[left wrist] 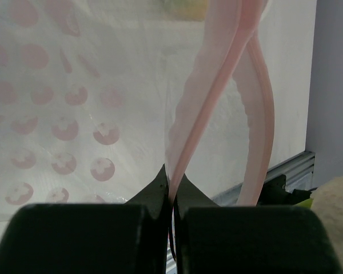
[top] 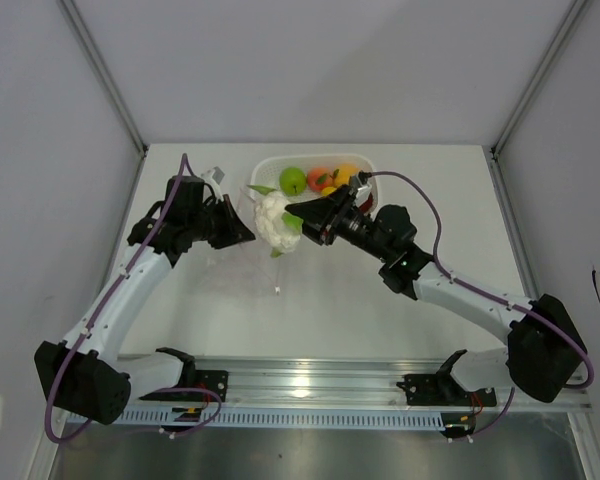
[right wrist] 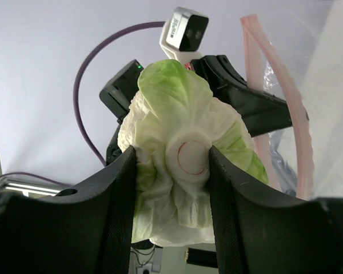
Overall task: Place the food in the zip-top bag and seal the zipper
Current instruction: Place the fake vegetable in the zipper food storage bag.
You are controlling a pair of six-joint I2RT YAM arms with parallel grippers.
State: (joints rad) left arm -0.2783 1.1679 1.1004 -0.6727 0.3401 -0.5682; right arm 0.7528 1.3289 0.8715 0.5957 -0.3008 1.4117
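The leafy vegetable point(right wrist: 186, 120) is wedged between the two fingers of my right gripper point(top: 308, 221), which has closed partway against its sides. It hangs just beside the open mouth of the zip-top bag point(left wrist: 74, 114). My left gripper point(left wrist: 172, 200) is pinched tight on the zipper point(left wrist: 208, 108), holding that edge up. Behind them, the white basket point(top: 270, 165) holds the green apple point(top: 293, 181).

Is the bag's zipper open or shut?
Open. On the zipper, the two pink strips spread apart above the left claw, which pinches only one strip.
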